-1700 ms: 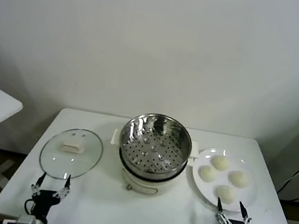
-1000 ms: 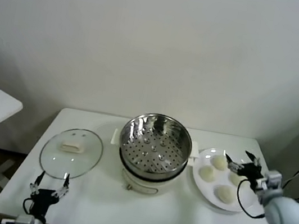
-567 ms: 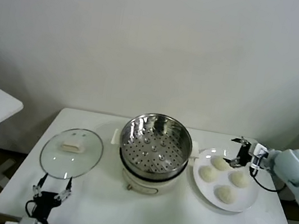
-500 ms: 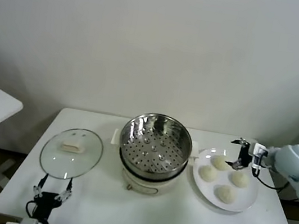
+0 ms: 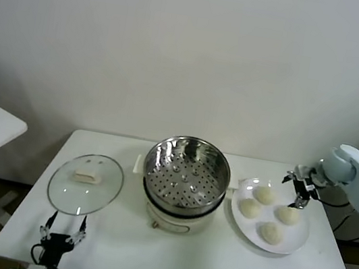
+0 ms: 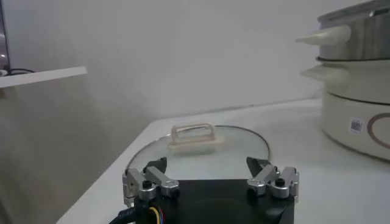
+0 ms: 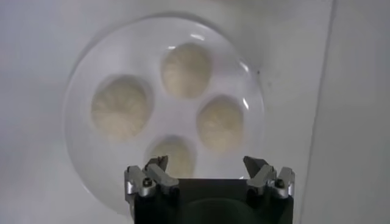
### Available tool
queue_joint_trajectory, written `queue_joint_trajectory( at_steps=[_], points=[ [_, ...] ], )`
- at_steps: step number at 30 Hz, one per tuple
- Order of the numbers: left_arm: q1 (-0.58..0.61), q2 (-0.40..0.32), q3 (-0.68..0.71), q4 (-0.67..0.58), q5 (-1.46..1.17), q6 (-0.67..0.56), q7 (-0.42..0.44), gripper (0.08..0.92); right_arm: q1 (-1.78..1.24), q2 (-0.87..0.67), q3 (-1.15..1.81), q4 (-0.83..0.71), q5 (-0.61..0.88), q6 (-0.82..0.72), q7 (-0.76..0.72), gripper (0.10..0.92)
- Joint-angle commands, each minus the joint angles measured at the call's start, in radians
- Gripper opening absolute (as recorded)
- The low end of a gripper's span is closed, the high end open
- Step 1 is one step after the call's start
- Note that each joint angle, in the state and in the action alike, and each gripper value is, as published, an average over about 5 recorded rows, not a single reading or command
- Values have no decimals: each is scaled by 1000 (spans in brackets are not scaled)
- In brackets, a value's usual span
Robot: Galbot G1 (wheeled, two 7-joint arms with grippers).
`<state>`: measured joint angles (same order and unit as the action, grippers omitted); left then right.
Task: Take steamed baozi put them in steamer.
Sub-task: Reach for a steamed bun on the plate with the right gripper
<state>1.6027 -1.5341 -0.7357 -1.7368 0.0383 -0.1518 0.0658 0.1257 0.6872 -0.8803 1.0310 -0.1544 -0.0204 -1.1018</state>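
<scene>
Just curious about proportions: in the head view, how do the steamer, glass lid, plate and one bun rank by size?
1. Steamer and plate: too alike to rank.
2. Glass lid, slightly smaller.
3. Bun, by far smallest.

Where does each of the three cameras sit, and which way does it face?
Head view: high, facing down at steamer, plate, lid; both tools show.
Left wrist view: low behind open left tool, facing lid and steamer.
Right wrist view: above plate, facing down past open right tool at four baozi.
Shared: table.
</scene>
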Motion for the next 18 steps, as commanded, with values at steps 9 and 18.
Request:
queue_joint_trajectory(
  at_steps=[9, 18],
  points=[
    [6, 0, -6, 20, 25, -17, -4, 823, -117, 249, 219, -352, -120, 109, 5, 823],
    [1, -1, -4, 30, 33, -20, -5, 823, -118, 288, 243, -413, -145, 123, 9, 823]
  ],
)
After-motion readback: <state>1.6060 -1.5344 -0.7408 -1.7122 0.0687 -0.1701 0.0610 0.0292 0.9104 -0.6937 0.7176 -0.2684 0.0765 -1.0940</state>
